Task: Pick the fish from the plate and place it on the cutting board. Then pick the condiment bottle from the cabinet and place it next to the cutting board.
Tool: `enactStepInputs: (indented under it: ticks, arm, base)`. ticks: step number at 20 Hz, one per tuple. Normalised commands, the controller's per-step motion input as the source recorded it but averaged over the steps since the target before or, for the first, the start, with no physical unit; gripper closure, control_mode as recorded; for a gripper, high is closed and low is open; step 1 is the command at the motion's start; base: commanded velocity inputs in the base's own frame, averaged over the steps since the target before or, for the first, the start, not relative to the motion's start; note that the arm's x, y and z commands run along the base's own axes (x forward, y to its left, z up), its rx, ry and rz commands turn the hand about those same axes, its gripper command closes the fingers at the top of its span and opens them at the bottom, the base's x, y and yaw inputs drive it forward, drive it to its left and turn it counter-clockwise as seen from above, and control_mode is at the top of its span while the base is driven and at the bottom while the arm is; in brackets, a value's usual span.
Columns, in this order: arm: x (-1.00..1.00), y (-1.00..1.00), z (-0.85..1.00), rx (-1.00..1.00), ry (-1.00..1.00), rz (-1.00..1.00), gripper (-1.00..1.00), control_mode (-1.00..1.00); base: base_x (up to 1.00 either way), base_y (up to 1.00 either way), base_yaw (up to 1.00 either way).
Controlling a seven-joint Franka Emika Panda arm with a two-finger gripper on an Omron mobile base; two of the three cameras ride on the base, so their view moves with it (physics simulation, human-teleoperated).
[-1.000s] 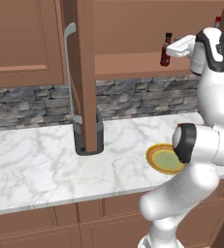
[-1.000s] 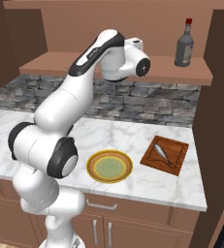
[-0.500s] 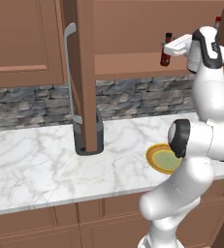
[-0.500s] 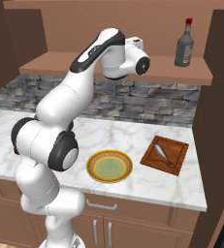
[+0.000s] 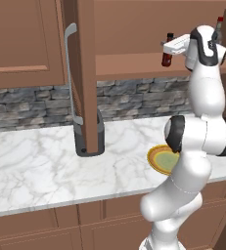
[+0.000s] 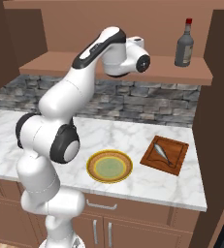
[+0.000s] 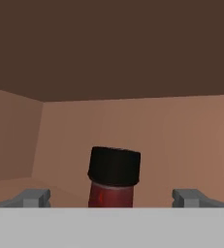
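Note:
The condiment bottle, dark red with a black cap, stands upright on the cabinet shelf. In the hand view it is centred ahead of my gripper, whose fingertips stand wide apart on either side without touching it. My gripper is open, raised to shelf height right by the condiment bottle. The fish lies on the cutting board, to the right of the plate, which has nothing on it.
The cabinet door with its long grey handle hangs open over the counter to the left. A taller grey bottle with a red cap stands further right on the shelf. Marble counter and stone backsplash lie below.
The hand has moved a little further in toward the condiment bottle at shelf height. The jaws have stayed wide open. Fish, board and plate have not moved.

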Motion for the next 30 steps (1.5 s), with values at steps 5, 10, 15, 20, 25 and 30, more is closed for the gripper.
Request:
enactStepInputs:
  ticks: [5, 10, 15, 20, 25, 30]
  arm:
    - [0.19, -0.08, 0.00, 0.00, 0.01, 0.00, -1.00, -1.00]
    - [0.12, -0.04, 0.00, 0.00, 0.01, 0.00, -1.00, -1.00]
    - [0.00, 0.00, 0.00, 0.01, 0.01, 0.00, -1.00, -1.00]
    - [0.01, 0.00, -0.03, 0.00, 0.03, 0.00, 1.00, -1.00]
    - [0.00, 0.00, 0.00, 0.00, 0.01, 0.00, 1.00, -1.00]
    - [0.00, 0.03, 0.00, 0.00, 0.00, 0.00, 1.00, -1.00]
  base:
    - [0.00, 0.00, 0.00]
    - [0.00, 0.00, 0.00]
    - [0.00, 0.00, 0.00]
    - [0.00, 0.00, 0.00]
    - [0.00, 0.00, 0.00]
    - [0.00, 0.00, 0.00]
